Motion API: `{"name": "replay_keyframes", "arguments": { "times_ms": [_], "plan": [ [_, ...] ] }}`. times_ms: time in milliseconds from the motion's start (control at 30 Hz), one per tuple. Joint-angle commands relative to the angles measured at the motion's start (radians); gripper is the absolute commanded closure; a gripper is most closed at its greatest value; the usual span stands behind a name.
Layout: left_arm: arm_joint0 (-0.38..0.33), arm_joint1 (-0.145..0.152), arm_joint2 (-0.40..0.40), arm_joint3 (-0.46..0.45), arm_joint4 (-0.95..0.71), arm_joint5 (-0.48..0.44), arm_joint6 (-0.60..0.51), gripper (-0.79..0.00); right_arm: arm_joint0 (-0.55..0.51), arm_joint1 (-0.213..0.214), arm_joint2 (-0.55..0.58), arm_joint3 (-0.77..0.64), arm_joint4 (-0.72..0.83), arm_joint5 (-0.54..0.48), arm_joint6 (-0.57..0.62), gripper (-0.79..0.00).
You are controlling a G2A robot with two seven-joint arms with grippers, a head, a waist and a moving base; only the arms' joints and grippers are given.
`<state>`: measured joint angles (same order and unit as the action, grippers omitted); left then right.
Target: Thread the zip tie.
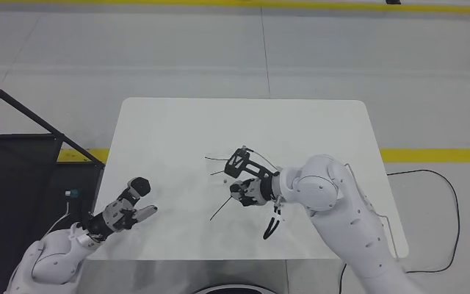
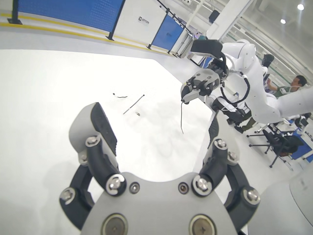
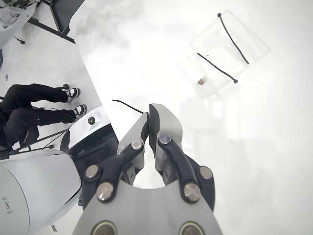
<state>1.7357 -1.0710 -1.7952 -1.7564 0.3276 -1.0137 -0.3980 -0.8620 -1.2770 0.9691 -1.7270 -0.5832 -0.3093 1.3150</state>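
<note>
**Right pincer holds the tie; left waits wide**

Your right gripper (image 3: 148,114) is clamped on 1 black zip tie (image 3: 127,105), held above mid-table. Its free end slants toward your left gripper (image 2: 156,123), spread wide and empty, well apart near a corner of the table (image 1: 308,125). 2 spare ties (image 3: 216,67) lie beyond on a clear plastic sheet (image 3: 254,42).

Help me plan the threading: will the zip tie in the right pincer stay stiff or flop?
Probably springy, not limp: the zip tie juts from the right pincer nearly straight, only curving at its tip. Likely very light, being so thin; the free end may wobble.
</note>
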Motion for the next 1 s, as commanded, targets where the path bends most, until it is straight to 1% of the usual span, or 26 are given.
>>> {"name": "replay_keyframes", "arguments": {
  "times_ms": [0, 400, 500, 567, 633, 700, 800, 867, 967],
  "plan": [
    [0.010, 0.008, 0.002, -0.017, -0.015, 0.001, -0.022, -0.785, -0.002, 0.000, -0.013, 0.000, -0.012, -0.003, -0.008, 0.000],
    [0.012, 0.009, -0.002, -0.018, -0.014, 0.001, -0.022, -0.785, -0.002, 0.000, -0.013, 0.000, -0.012, -0.003, -0.008, 0.000],
    [0.010, 0.011, 0.025, -0.033, -0.017, 0.001, -0.041, -0.785, -0.011, 0.002, -0.018, -0.006, -0.036, -0.014, -0.034, 0.000],
    [-0.001, 0.017, 0.036, -0.037, -0.038, 0.001, -0.063, -0.785, -0.014, 0.004, -0.026, -0.030, -0.050, -0.047, -0.045, 0.000],
    [-0.020, 0.028, 0.060, -0.057, -0.072, 0.001, -0.117, -0.785, -0.010, 0.009, -0.025, -0.051, -0.023, -0.107, -0.034, 0.000],
    [-0.041, 0.043, 0.074, -0.069, -0.123, 0.001, -0.188, -0.785, 0.000, 0.014, -0.012, -0.060, 0.008, -0.143, -0.016, 0.000],
    [-0.075, 0.070, 0.087, -0.079, -0.208, 0.001, -0.321, -0.785, 0.024, 0.020, -0.004, -0.074, 0.038, -0.165, 0.023, 0.000],
    [-0.098, 0.088, 0.098, -0.087, -0.263, 0.001, -0.410, -0.785, 0.048, 0.023, -0.021, -0.087, 0.056, -0.164, 0.032, 0.000],
    [-0.118, 0.116, 0.137, -0.094, -0.254, 0.001, -0.410, -0.785, 0.095, 0.034, -0.066, -0.100, 0.077, -0.162, 0.034, 0.000]
  ]
}}
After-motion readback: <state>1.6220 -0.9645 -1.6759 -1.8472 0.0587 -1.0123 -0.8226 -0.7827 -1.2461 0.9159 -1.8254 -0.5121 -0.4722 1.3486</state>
